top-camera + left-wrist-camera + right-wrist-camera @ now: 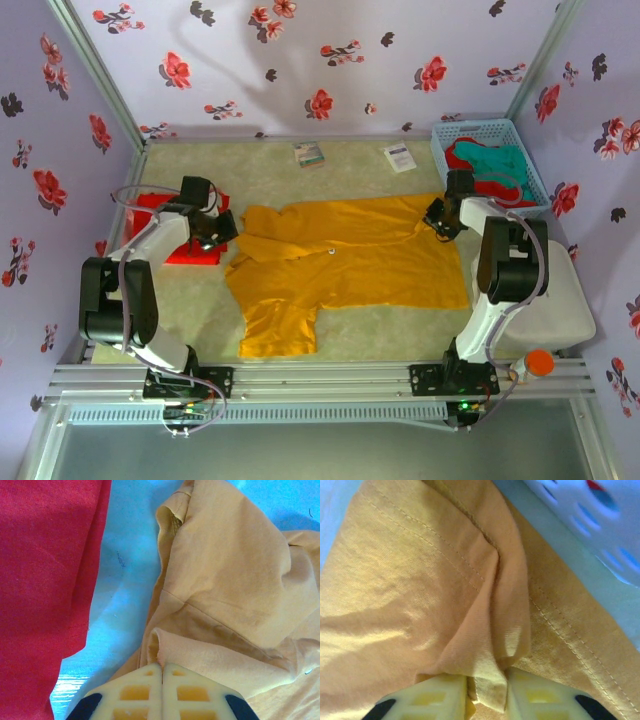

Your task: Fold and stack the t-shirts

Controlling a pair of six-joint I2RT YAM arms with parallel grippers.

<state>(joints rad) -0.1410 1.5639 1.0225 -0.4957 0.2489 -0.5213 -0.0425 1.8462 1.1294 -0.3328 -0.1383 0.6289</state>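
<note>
Beige counter [400,330] | left hand [162,669], right hand [487,682] clamped on yellow t-shirt [340,260], half-folded | red t-shirt [185,250] looks folded | basket [480,127] t-shirts [503,163] remain

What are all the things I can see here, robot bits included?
yellow t-shirt: one, mustard yellow, spread over the middle of the table.
red t-shirt: one, red, lying flat at the left.
basket: one, blue mesh, far right corner.
basket shirts: red one and teal one, bunched inside the basket.
paper cards: two, one white and one multicoloured, along the far edge.
orange knob: one, by the right arm's base.
table: one, beige surface.
left gripper: one, cream fingers, pinching the yellow t-shirt's left side.
right gripper: one, cream fingers, pinching its right side.
</note>
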